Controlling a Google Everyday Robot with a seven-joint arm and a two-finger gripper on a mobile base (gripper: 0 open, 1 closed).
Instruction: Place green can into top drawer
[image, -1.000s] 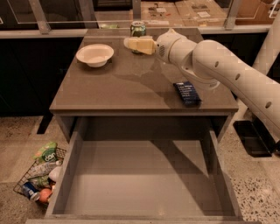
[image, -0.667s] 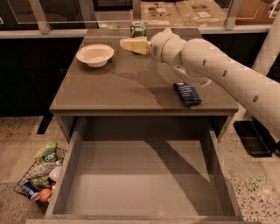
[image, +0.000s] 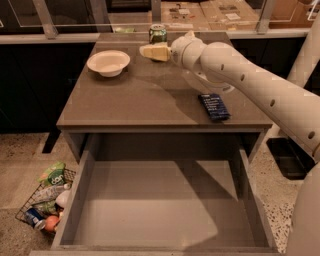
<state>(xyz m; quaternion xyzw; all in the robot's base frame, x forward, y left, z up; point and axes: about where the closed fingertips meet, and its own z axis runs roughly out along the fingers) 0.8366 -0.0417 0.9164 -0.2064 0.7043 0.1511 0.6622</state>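
Observation:
The green can (image: 157, 34) stands upright at the back edge of the grey-brown table (image: 130, 102), silver top showing. My gripper (image: 153, 51) is at the end of the white arm (image: 250, 82) that reaches in from the right. It hovers just in front of and slightly below the can, pointing left, apart from it. The top drawer (image: 150, 200) is pulled wide open below the table's front edge. Its flat grey floor holds nothing.
A white bowl (image: 108, 62) sits at the table's back left. A dark blue packet (image: 214, 106) lies at the front right. Another white dish (image: 207, 86) is partly hidden under my arm. A wire basket of litter (image: 45, 200) stands on the floor to the left.
My arm has swung left and further back across the table, bringing the gripper closer to the green can. The can, bowl and drawer have not moved.

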